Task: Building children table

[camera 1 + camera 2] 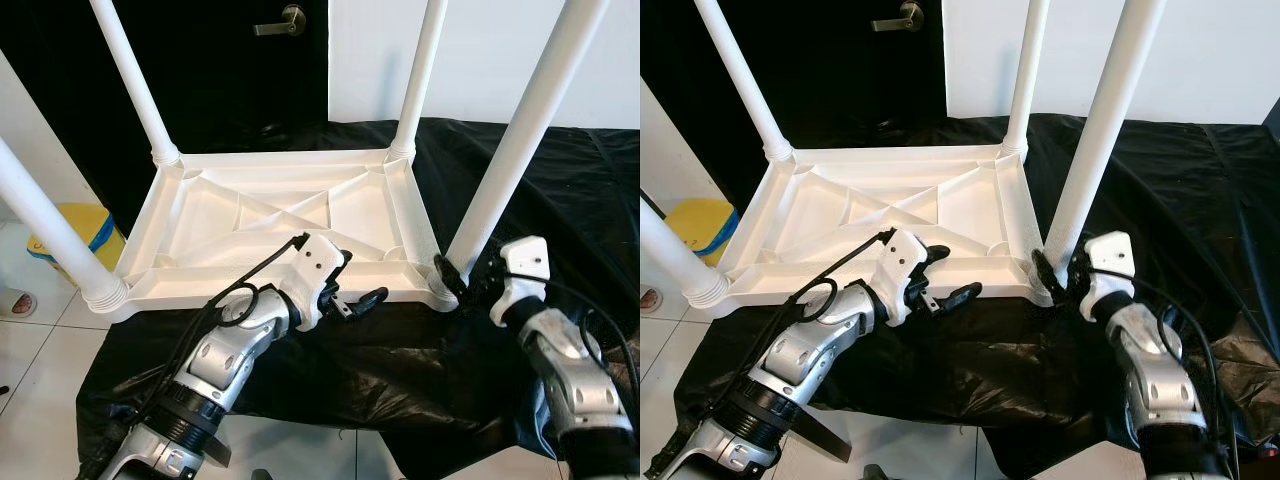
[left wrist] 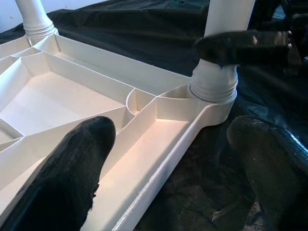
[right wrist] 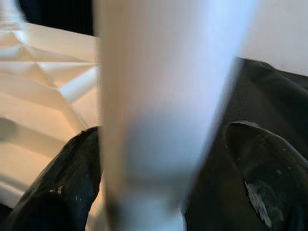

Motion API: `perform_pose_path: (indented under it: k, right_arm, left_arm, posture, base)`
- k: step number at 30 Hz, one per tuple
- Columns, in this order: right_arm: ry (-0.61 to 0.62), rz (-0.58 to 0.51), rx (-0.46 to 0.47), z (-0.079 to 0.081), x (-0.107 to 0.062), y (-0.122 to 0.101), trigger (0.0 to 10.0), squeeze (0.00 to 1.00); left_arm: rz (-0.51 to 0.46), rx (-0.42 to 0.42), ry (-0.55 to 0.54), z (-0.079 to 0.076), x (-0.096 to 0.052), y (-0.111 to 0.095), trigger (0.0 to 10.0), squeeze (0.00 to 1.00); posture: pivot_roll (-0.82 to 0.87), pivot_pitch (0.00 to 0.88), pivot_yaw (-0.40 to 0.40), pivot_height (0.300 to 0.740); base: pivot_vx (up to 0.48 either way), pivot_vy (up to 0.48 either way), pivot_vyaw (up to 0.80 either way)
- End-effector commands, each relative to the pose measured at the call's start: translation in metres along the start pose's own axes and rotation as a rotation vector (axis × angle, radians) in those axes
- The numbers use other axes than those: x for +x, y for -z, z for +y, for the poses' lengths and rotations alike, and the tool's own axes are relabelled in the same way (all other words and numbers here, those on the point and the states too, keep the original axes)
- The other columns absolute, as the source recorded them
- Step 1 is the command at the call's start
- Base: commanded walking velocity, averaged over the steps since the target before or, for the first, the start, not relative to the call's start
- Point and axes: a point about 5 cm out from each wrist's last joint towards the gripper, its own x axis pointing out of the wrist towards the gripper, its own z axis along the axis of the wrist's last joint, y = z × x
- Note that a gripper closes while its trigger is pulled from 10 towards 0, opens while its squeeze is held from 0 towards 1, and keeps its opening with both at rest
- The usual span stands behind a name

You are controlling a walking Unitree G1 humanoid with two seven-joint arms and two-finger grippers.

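Left eye view, table: a white plastic tabletop [image 1: 290,215] lies upside down on a black plastic sheet [image 1: 420,350], its ribbed underside facing up.
Left eye view, legs: four white legs stand upright in the corner sockets: far left leg [image 1: 135,80], far right leg [image 1: 420,70], near left leg [image 1: 45,230], near right leg [image 1: 520,130].
Left eye view, left gripper: the left gripper [image 1: 362,303] hovers at the near rim of the tabletop, right of its middle, fingers apart and holding nothing.
Left eye view, right gripper: the right gripper [image 1: 462,277] sits at the base of the near right leg.
Left eye view, surroundings: a yellow container [image 1: 80,235] stands on the pale floor at the left; a dark door with a lever handle [image 1: 283,20] is at the far side.
Right eye view: the same layout.
Left wrist view: two spread black fingers [image 2: 62,178] frame the near rim; one is over the tabletop, the other over the sheet. Beyond them the right gripper's black finger crosses the near right leg just above its socket.
Right wrist view: the near right leg, blurred, stands between the two fingers [image 3: 53,187], which are open and not clamped on its sides.
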Motion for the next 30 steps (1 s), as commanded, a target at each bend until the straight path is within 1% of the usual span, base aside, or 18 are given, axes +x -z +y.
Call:
perform_pose_path:
  k: [1, 2, 4, 6, 7, 8, 10, 11, 12, 13, 15, 18, 26, 27, 28, 29, 30]
  right_arm:
    - [-0.052, 0.020, 0.020, 0.004, 0.004, 0.005, 10.0, 0.00]
    - [-0.052, 0.020, 0.020, 0.004, 0.004, 0.005, 10.0, 0.00]
    - [-0.091, 0.023, 0.019, 0.004, 0.012, 0.005, 10.0, 0.00]
    - [-0.101, 0.021, 0.016, 0.005, 0.014, 0.005, 10.0, 0.00]
    - [-0.114, 0.031, 0.019, 0.005, 0.018, 0.007, 10.0, 0.00]
    - [-0.114, 0.031, 0.019, 0.005, 0.018, 0.007, 10.0, 0.00]
    - [-0.139, 0.054, 0.017, 0.004, 0.028, 0.011, 10.0, 0.00]
    - [-0.139, 0.054, 0.017, 0.004, 0.028, 0.011, 10.0, 0.00]
    - [-0.146, 0.061, 0.017, 0.003, 0.030, 0.012, 9.6, 0.00]
    - [-0.146, 0.063, 0.018, 0.001, 0.031, 0.013, 0.0, 0.00]
    - [-0.146, 0.063, 0.018, 0.001, 0.031, 0.013, 0.0, 0.00]
    - [-0.139, 0.077, 0.025, -0.006, 0.029, 0.017, 0.0, 0.00]
    - [-0.130, 0.086, 0.060, -0.004, 0.025, 0.022, 0.0, 0.00]
    - [-0.113, 0.075, 0.079, -0.003, 0.023, 0.021, 2.0, 0.00]
    - [-0.113, 0.075, 0.079, -0.003, 0.023, 0.021, 2.0, 0.00]
    - [-0.080, 0.061, 0.103, -0.003, 0.022, 0.021, 10.0, 0.00]
    - [-0.080, 0.061, 0.103, -0.003, 0.022, 0.021, 10.0, 0.00]
  left_arm:
    - [0.000, 0.001, 0.152, -0.010, 0.000, -0.002, 10.0, 0.00]
    - [0.000, 0.001, 0.152, -0.010, 0.000, -0.002, 10.0, 0.00]
    - [-0.001, 0.002, 0.162, -0.011, 0.000, -0.003, 10.0, 0.00]
    - [-0.001, 0.002, 0.165, -0.012, 0.000, -0.004, 10.0, 0.00]
    - [-0.001, 0.004, 0.164, -0.011, 0.000, -0.004, 10.0, 0.00]
    - [-0.001, 0.004, 0.164, -0.011, 0.000, -0.004, 10.0, 0.00]
    - [0.001, 0.007, 0.160, -0.010, -0.001, -0.004, 10.0, 0.00]
    - [0.001, 0.007, 0.160, -0.010, -0.001, -0.004, 10.0, 0.00]
    - [0.001, 0.008, 0.159, -0.010, -0.002, -0.005, 10.0, 0.00]
    - [0.002, 0.010, 0.160, -0.010, -0.002, -0.005, 10.0, 0.00]
    - [0.002, 0.010, 0.160, -0.010, -0.002, -0.005, 10.0, 0.00]
    - [0.003, 0.010, 0.154, -0.009, -0.003, -0.006, 10.0, 0.00]
    - [0.004, 0.003, 0.156, -0.011, -0.003, -0.005, 10.0, 0.00]
    - [0.000, 0.001, 0.162, -0.012, -0.002, -0.005, 10.0, 0.00]
    - [0.000, 0.001, 0.162, -0.012, -0.002, -0.005, 10.0, 0.00]
    - [0.000, 0.000, 0.162, -0.013, -0.001, -0.005, 10.0, 0.00]
    - [0.000, 0.000, 0.162, -0.013, -0.001, -0.005, 10.0, 0.00]
  posture:
    - [-0.13, 0.061, 0.027, 0.740]
    - [-0.13, 0.061, 0.027, 0.740]
    - [-0.13, 0.059, 0.028, 0.740]
    - [-0.12, 0.057, 0.028, 0.740]
    - [-0.12, 0.055, 0.029, 0.740]
    - [-0.12, 0.055, 0.029, 0.740]
    - [-0.11, 0.055, 0.033, 0.740]
    - [-0.11, 0.055, 0.033, 0.740]
    - [-0.10, 0.053, 0.032, 0.740]
    - [-0.10, 0.052, 0.030, 0.740]
    - [-0.10, 0.052, 0.030, 0.740]
    - [-0.09, 0.058, 0.027, 0.740]
    - [-0.11, 0.063, 0.026, 0.740]
    - [-0.11, 0.061, 0.024, 0.740]
    - [-0.11, 0.061, 0.024, 0.740]
    - [-0.12, 0.063, 0.022, 0.740]
    - [-0.12, 0.063, 0.022, 0.740]
  base:
    - [0.000, 0.000, 0.00]
    - [0.000, 0.000, 0.00]
    - [0.000, 0.000, 0.00]
    - [0.000, 0.000, 0.00]
    - [0.000, 0.000, 0.00]
    - [0.000, 0.000, 0.00]
    - [0.000, 0.000, 0.00]
    - [0.000, 0.000, 0.00]
    - [0.000, 0.000, 0.00]
    - [0.000, 0.000, 0.00]
    - [0.000, 0.000, 0.00]
    - [0.000, 0.000, 0.00]
    - [0.000, 0.000, 0.00]
    - [0.000, 0.000, 0.00]
    - [0.000, 0.000, 0.00]
    - [0.000, 0.000, 0.00]
    - [0.000, 0.000, 0.00]
